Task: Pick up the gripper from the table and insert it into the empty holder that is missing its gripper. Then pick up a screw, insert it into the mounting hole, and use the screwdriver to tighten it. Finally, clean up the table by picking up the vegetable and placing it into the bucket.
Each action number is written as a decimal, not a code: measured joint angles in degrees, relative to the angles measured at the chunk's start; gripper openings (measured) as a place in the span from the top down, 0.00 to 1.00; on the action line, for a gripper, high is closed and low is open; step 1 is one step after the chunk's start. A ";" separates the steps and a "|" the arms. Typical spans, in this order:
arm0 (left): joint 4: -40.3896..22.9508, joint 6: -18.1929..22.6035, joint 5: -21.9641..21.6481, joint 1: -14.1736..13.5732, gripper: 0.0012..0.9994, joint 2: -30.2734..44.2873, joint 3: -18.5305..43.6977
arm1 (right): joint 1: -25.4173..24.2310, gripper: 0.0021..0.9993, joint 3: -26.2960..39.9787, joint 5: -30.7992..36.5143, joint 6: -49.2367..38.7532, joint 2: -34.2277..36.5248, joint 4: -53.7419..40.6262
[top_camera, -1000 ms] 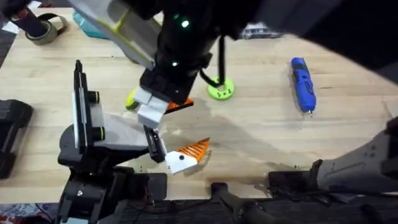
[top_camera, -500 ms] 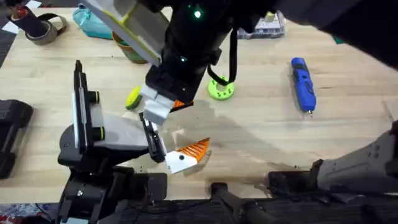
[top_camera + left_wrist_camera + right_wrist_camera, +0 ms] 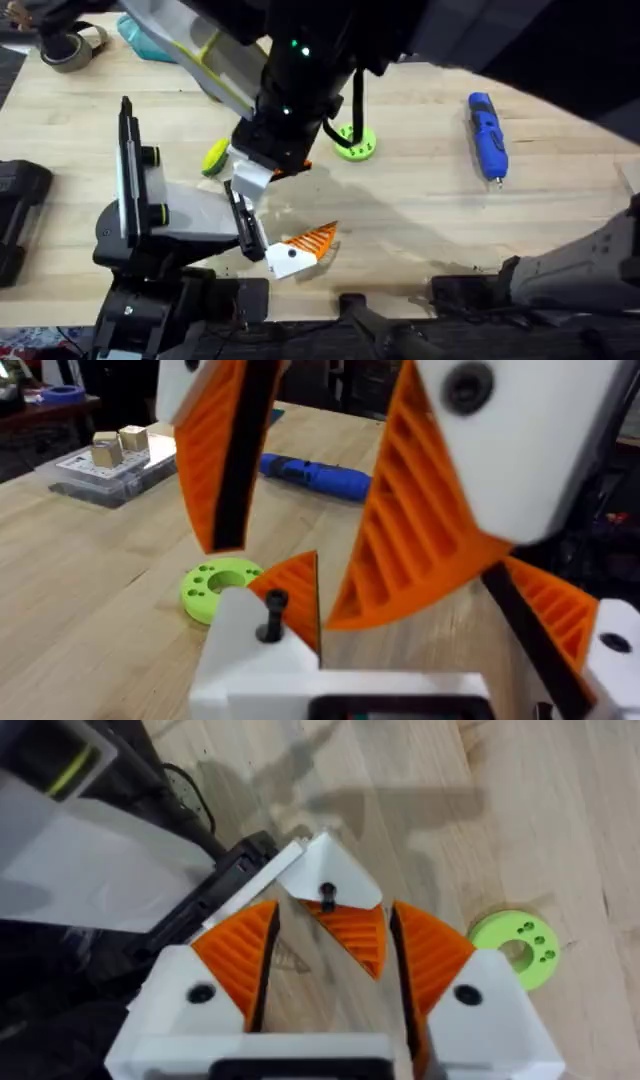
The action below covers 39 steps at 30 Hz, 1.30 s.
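The holder [image 3: 165, 210] sits at the end of the left arm. Its black rail carries one white-and-orange finger [image 3: 300, 245] and, at the far end, the small gripper piece [image 3: 335, 880]. A black screw [image 3: 270, 615] stands upright in that piece's hole. My right gripper [image 3: 330, 955] hovers over it, open, its orange pads [image 3: 225, 450] straddling the piece without pinching it. The left gripper [image 3: 410, 640] has its two fingers wide apart. The blue screwdriver [image 3: 487, 135] lies at the right. The yellow vegetable [image 3: 213, 157] lies beside the right gripper. The bucket is hidden behind the right arm.
A lime-green disc [image 3: 355, 145] lies just right of the right gripper. A teal pouch [image 3: 145, 40] and a tape roll [image 3: 70, 45] sit at the back left. A clear box with wooden blocks [image 3: 110, 455] is at the back. Bare wood lies between disc and screwdriver.
The right gripper has barely moved, staying over the rail's end. The holder, screwdriver and vegetable have not moved.
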 joint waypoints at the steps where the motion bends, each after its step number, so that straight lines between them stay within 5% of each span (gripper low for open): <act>1: 0.00 0.00 -0.01 0.00 0.01 0.00 0.00 | -0.08 0.34 -0.20 -0.09 0.08 0.00 0.02; 39: 0.00 0.00 -0.02 0.00 0.01 0.00 0.00 | -0.39 0.72 -0.62 -0.83 0.57 0.79 1.37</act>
